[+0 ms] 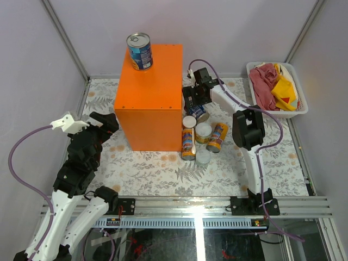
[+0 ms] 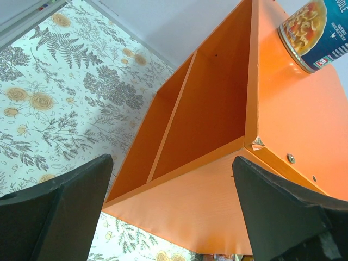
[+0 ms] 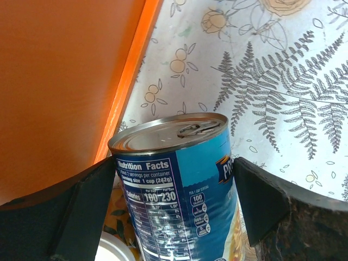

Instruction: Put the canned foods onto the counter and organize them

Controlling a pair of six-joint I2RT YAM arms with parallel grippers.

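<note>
The large, bright orange rectangular box, the counter (image 1: 149, 103), carries one blue-labelled, silver-topped can (image 1: 140, 51) at its far-left corner. A second blue-labelled can (image 3: 179, 185) lies between the right jaws, spread wide beside the counter's right face. The left jaws gape apart. Only the left wrist view shows the counter's hollow, divided side.

Robotics lab test booth. Plain pale wall panels (image 1: 217, 32) in metal framing are closing in the table beyond and beside the left arm (image 1: 76, 163) and right arm (image 1: 247, 130). A fern-printed cloth (image 1: 157, 168) is covering the tabletop beneath them. An aluminium rail (image 1: 190, 209) is carrying their bases, and purple cables (image 1: 16, 163) are looping off them.
</note>
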